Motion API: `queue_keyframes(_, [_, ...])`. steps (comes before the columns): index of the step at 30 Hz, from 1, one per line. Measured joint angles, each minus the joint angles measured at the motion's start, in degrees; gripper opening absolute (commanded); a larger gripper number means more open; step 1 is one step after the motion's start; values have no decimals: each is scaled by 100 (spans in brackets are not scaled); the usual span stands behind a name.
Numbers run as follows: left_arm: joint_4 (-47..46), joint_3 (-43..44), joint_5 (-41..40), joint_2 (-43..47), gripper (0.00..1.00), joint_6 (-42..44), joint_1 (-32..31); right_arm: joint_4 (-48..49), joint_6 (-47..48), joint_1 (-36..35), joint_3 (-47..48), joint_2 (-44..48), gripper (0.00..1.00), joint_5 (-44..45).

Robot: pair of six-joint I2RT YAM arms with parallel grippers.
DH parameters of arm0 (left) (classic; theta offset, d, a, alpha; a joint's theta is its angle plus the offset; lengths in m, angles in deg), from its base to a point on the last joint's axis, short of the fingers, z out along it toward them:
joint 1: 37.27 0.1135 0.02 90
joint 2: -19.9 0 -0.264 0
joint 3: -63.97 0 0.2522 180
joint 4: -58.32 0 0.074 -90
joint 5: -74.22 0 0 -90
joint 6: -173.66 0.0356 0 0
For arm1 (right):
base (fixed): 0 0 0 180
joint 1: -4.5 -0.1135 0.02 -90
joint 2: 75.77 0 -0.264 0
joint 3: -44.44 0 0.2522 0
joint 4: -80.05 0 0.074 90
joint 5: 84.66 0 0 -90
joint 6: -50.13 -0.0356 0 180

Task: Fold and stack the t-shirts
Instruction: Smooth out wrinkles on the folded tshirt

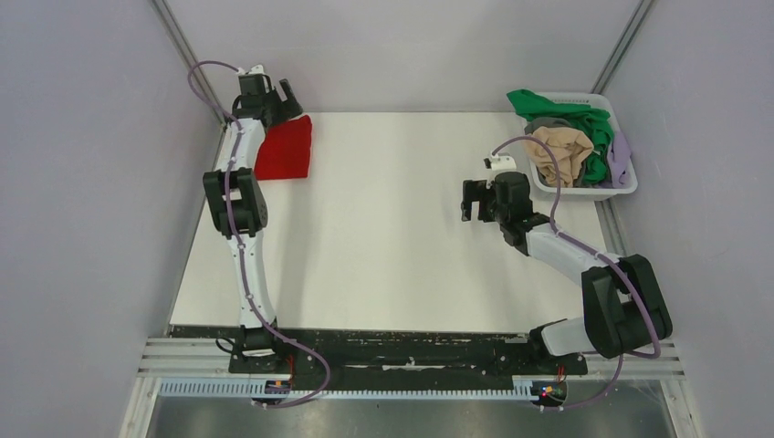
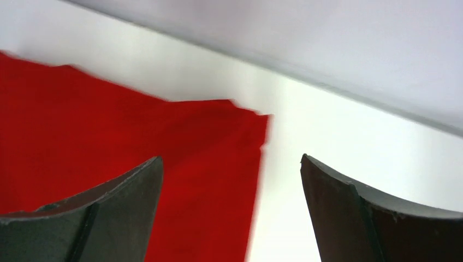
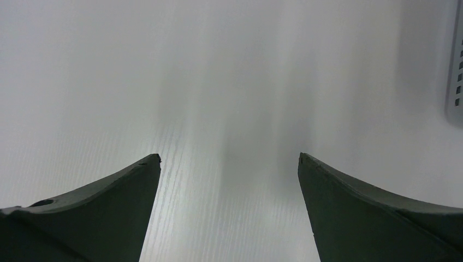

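A folded bright red t-shirt [image 1: 285, 149] lies at the table's far left corner. My left gripper [image 1: 285, 99] is open just above its far edge, holding nothing; in the left wrist view the red cloth [image 2: 109, 147] fills the left side under the open gripper [image 2: 231, 164]. My right gripper [image 1: 475, 198] is open and empty over bare table right of centre; the right wrist view shows it [image 3: 229, 161] above plain white tabletop. Green [image 1: 593, 128], beige [image 1: 563, 153], grey [image 1: 548, 123] and lavender [image 1: 622, 155] shirts are heaped in the basket.
A white slatted plastic basket [image 1: 584, 190] stands at the far right of the white table [image 1: 392, 237]; its corner shows in the right wrist view [image 3: 456, 65]. Grey walls enclose the table at the left, back and right.
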State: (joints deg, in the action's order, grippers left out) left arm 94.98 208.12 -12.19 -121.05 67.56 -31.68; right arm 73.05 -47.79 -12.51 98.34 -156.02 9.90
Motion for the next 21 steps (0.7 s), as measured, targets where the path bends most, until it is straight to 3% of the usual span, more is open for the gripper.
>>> queue_keyframes(7, [-1084,81,1464,-223,100,-1285,-59,-9,52,0,-31,81,98,50])
queue_keyframes(14, [-1742,382,2096,-1023,100,-2157,-50,-15,92,0,-48,85,98,98])
queue_keyframes(21, [-1908,492,2236,-1497,100,-2608,-44,-31,122,0,-48,83,98,181])
